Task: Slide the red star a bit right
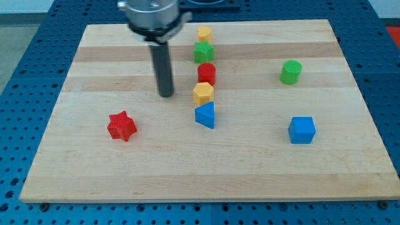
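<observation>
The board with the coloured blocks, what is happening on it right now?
A robot arm with a dark rod is meant to slide the red star a bit right. My tip rests on the wooden board, above and to the right of the star, not touching it. A column of blocks stands just right of the tip: yellow, green star, red, yellow, blue.

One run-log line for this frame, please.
task: red star right | my tip: above-right of red star-shaped block, apart | left of yellow hexagonal block | push: not begun
</observation>
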Robot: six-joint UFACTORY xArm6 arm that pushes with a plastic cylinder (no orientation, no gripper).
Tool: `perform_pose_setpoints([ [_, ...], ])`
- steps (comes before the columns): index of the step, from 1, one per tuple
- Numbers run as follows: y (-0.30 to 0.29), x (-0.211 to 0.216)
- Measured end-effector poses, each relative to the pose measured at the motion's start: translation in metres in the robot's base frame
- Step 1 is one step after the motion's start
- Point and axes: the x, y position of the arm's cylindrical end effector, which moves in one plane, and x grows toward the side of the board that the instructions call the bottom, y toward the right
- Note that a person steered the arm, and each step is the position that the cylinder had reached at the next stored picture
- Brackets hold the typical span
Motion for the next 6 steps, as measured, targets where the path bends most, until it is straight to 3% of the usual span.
perform_pose_setpoints([
  [2, -0.111, 0.000],
  [3, -0.116, 0.046],
  [6, -0.065, 0.062],
])
